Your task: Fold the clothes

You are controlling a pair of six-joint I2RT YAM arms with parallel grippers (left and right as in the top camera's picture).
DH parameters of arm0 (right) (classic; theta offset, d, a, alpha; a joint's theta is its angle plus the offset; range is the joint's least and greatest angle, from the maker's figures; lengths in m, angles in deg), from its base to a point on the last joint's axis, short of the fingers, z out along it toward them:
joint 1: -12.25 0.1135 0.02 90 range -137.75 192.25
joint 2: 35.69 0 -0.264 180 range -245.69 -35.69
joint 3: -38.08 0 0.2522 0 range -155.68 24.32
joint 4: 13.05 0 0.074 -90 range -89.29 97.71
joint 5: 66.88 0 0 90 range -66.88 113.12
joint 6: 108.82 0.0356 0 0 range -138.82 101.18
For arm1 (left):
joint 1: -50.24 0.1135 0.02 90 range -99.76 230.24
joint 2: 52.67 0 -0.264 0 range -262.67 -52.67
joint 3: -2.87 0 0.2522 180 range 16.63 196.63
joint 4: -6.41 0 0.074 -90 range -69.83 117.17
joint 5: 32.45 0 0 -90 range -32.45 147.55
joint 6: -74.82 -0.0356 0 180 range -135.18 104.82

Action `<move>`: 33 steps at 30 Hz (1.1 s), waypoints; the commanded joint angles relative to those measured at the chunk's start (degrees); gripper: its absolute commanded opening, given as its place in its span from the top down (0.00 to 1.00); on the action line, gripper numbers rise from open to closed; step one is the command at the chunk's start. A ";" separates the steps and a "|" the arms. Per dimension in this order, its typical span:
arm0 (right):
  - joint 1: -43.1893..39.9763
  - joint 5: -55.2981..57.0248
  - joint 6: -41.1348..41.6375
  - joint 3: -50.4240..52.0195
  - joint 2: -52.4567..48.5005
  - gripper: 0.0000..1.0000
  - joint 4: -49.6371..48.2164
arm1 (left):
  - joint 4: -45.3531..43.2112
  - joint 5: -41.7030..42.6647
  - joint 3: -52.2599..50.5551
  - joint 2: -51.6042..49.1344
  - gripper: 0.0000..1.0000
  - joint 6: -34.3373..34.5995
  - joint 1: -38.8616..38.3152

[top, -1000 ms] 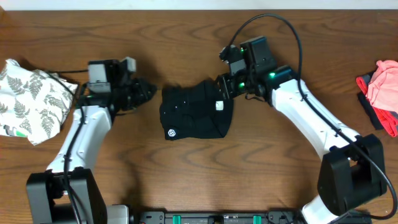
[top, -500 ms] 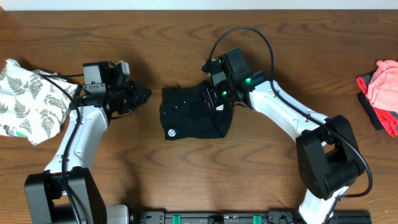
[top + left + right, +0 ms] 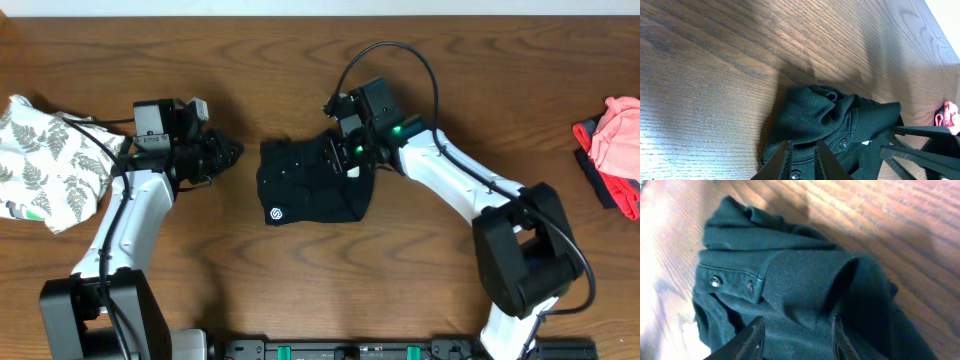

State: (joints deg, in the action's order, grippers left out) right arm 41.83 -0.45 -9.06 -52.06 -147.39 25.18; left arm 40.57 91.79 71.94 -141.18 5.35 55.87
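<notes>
— Black cloth in the middle, then? How much room is there round it?
— Yes. The black garment (image 3: 312,182) lies bunched at the centre of the table (image 3: 300,285), with bare wood on every side and broad strips toward the near and far edges. A white fern-print piece (image 3: 50,165) is heaped at the left edge. A pink piece (image 3: 618,130) and a red-trimmed dark piece (image 3: 597,176) sit at the right edge. All three are well apart from the black garment.
— And the pincers?
— The left pincer (image 3: 234,152) hangs just beside the garment's left edge, clenched almost tight on nothing. The right pincer (image 3: 340,160) is over the upper right part, released, with cloth showing between its fingers.
— What is the fabric like?
— It is finely ribbed, limp and doubled over itself. It has a stitched placket with two snaps (image 3: 715,281) and a small white logo (image 3: 275,214) near the front left corner.
— And the surface?
— Brown wood with a wavy grain and a dull sheen.
</notes>
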 commanded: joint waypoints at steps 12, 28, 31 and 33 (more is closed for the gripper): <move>0.96 -5.27 2.47 -0.55 -0.24 0.99 3.17 | 0.20 -0.68 0.42 -0.46 0.83 -1.42 0.20; 4.22 -6.91 11.04 -0.44 5.66 0.76 21.99 | 0.59 -0.68 0.42 -0.57 0.83 -1.40 0.20; 6.03 -5.88 10.99 -0.44 5.66 0.62 21.44 | 0.63 -0.66 0.42 -0.57 0.83 -1.40 0.20; 6.49 -3.87 10.86 -0.44 5.66 0.59 21.35 | 0.87 -0.66 0.42 -0.57 0.83 -1.40 0.20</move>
State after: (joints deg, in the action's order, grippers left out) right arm 47.19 -5.67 0.80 -52.12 -142.19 46.64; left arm 41.03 91.63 71.94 -141.18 5.33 55.87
